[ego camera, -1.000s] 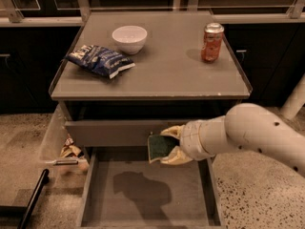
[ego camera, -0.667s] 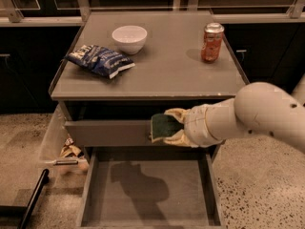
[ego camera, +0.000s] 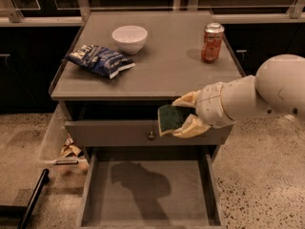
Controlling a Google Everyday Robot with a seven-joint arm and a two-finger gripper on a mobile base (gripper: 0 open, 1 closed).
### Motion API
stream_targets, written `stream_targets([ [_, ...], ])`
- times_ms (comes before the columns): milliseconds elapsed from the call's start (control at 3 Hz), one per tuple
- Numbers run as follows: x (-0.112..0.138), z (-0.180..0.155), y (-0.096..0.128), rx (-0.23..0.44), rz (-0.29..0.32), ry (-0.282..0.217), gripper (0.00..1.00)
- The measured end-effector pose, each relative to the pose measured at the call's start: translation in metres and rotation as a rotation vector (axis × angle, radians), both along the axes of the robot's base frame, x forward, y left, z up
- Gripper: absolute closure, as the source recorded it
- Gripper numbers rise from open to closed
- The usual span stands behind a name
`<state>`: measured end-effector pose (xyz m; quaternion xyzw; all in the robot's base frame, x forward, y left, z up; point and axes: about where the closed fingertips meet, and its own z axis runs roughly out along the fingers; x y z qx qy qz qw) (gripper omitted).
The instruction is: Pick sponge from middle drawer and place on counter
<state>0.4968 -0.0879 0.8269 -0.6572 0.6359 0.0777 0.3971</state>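
Note:
My gripper (ego camera: 183, 114) comes in from the right on a white arm and is shut on the sponge (ego camera: 170, 118), whose dark green face points toward the camera. It holds the sponge in the air in front of the upper drawer front, just below the counter's front edge. The middle drawer (ego camera: 147, 190) is pulled open below it, with a bare grey floor and my arm's shadow on it. The counter (ego camera: 162, 63) is the flat grey top of the cabinet, above and behind the sponge.
On the counter stand a white bowl (ego camera: 129, 38), a crinkled blue snack bag (ego camera: 99, 60) and an orange soda can (ego camera: 212, 42). The closed drawer front has a small round knob (ego camera: 151, 136). Crumpled litter (ego camera: 70, 150) lies in a clear plastic bin at the left.
My gripper has risen with the sponge from just above the open drawer to the level of the upper drawer front, near the counter's edge.

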Motion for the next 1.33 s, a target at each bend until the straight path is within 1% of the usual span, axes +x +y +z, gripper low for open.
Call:
stream_targets([
  [333,0.023,0.014,0.009,-0.006,0.033,-0.011,1.00],
  [667,0.064,0.035,0.023,0.003,0.087,-0.009,1.00],
  [1000,0.107,0.051,0.035,0.044,0.118,0.016,1.00],
  [1333,0.145,0.056,0.036,0.105,0.110,0.061,1.00],
])
